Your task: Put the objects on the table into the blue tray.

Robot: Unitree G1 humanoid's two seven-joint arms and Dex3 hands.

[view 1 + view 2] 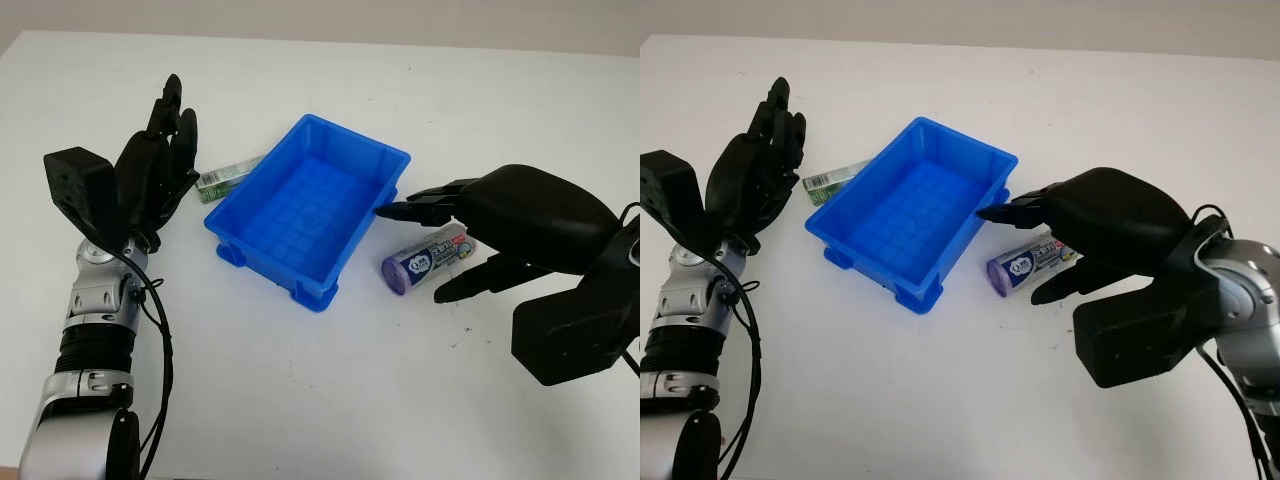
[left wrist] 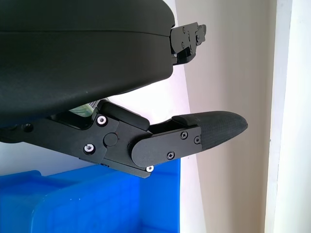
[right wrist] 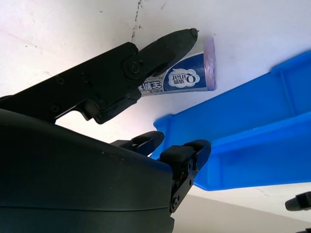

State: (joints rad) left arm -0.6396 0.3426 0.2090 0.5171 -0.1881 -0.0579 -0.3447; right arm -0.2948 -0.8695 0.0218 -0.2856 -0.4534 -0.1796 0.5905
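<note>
The blue tray sits empty in the middle of the white table. A purple-and-white tube lies flat just right of the tray. My right hand hovers over the tube, open, with fingers on either side of it and one fingertip near the tube. A green box lies against the tray's left wall. My left hand is raised, open, beside that box, holding nothing.
The white table stretches broad and bare in front of the tray. A pale wall runs behind the table's far edge.
</note>
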